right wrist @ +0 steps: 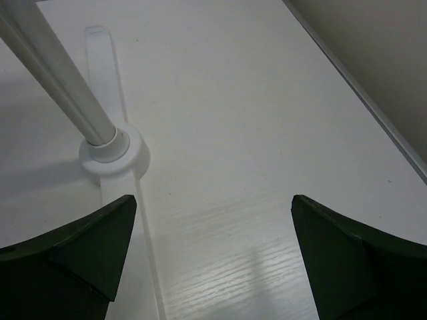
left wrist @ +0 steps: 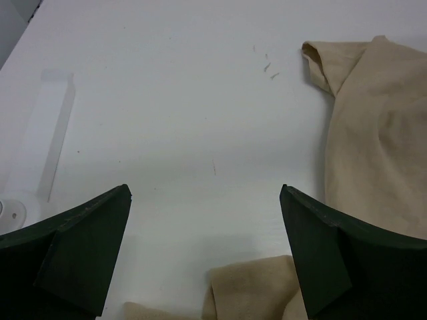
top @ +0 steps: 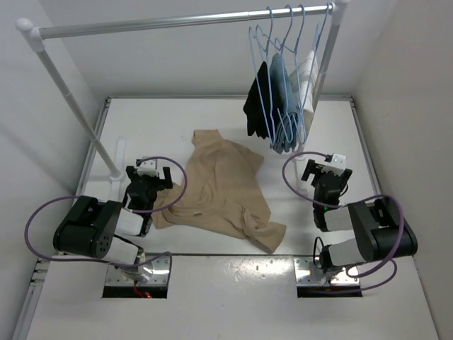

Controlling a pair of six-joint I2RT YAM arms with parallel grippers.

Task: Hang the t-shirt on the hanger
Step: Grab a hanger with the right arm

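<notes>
T-shirt [top: 223,188] rumpled on table [top: 170,120], left hand [top: 152,168] at its edge, right hand [top: 327,167] apart, both spread wide, empty

The tan t-shirt [top: 221,190] lies rumpled, spread on the white table [top: 163,120] -- off the hanger [top: 260,42]; that thin light-blue wire hangs from the rail [top: 177,23].
</notes>
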